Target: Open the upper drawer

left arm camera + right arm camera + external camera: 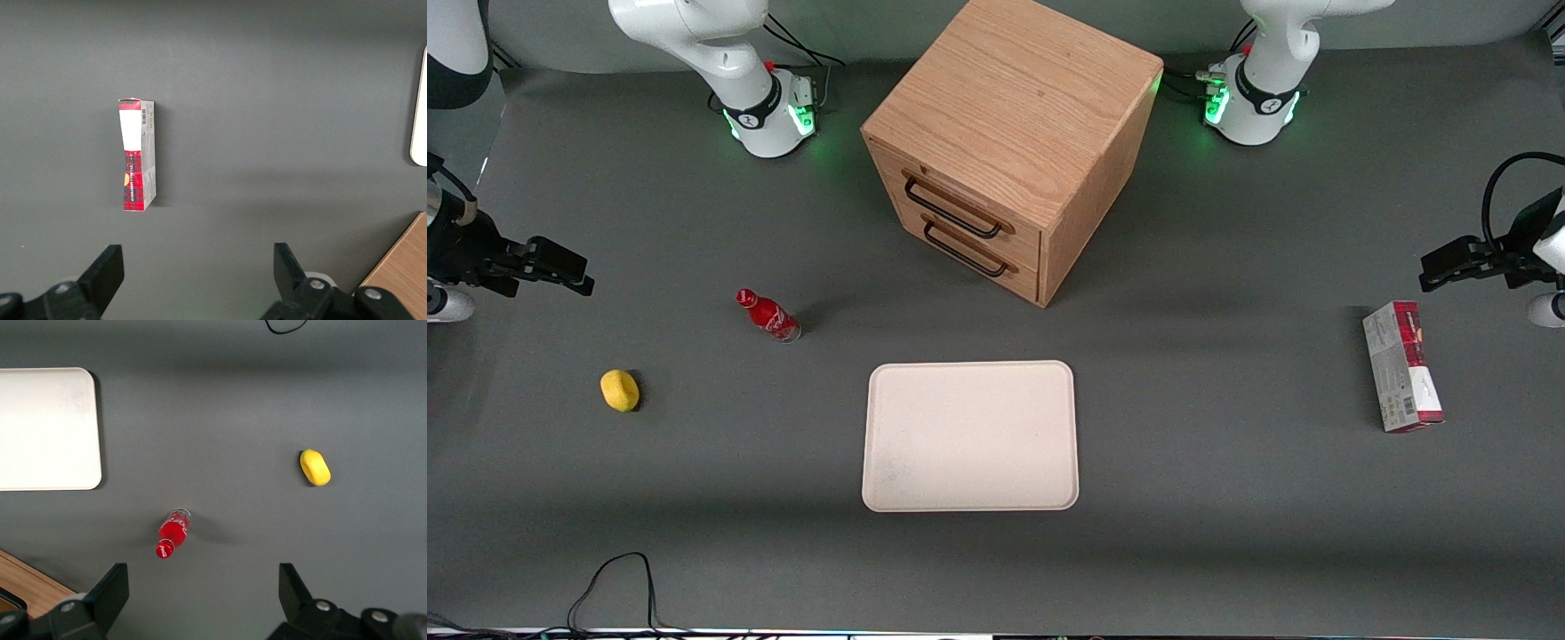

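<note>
The boxy wooden cabinet (1009, 107) stands at the back middle of the table. Its upper drawer (960, 201) is closed, with a thin black bar handle (951, 213) above the bottom drawer's same handle (965, 253). My right gripper (574, 274) hovers high over the working arm's end of the table, far from the cabinet, open and empty. In the right wrist view the gripper (203, 590) hangs above bare mat, and a corner of the cabinet (30, 590) shows.
A red bottle (768, 316) (172, 532) lies between gripper and cabinet. A yellow lemon (620, 390) (315, 467) sits nearer the front camera. A cream tray (969, 436) lies in front of the cabinet. A red-and-grey box (1401, 366) lies toward the parked arm's end.
</note>
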Motion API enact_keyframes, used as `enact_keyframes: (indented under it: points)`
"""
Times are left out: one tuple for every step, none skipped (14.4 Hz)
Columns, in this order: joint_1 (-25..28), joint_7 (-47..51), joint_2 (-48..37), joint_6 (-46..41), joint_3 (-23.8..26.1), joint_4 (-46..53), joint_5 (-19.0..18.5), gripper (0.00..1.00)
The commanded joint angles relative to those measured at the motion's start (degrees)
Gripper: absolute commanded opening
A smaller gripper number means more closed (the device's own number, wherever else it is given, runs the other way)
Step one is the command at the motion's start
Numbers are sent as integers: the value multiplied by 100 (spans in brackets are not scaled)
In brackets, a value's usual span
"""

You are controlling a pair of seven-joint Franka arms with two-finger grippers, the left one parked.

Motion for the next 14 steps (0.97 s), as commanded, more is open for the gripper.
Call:
enact_keyframes:
  points:
    - [-58, 51, -45, -49, 57, 31, -84, 100]
    - [-58, -9, -45, -49, 56, 40, -84, 100]
    - [-58, -9, -36, -49, 56, 66, -84, 100]
    - [-58, -1, -10, -49, 56, 109, -84, 100]
    - [-50, 25, -1, -84, 65, 119, -58, 100]
    - [-50, 0, 17, -171, 74, 153, -23, 100]
    - [-50, -1, 25, -180, 100, 163, -5, 100]
    - [-6, -1, 34, -181, 118, 180, 3, 100]
    - [151, -1, 34, -172, 153, 198, -5, 100]
    - [327, -1, 43, -180, 153, 285, -5, 100]
    - [520, -1, 147, -181, 153, 381, -5, 100]
    - [722, -9, 244, -181, 153, 487, 3, 100]
    - [967, -9, 280, -181, 170, 540, 4, 100]
    - [1205, -27, 298, -181, 179, 549, 12, 100]
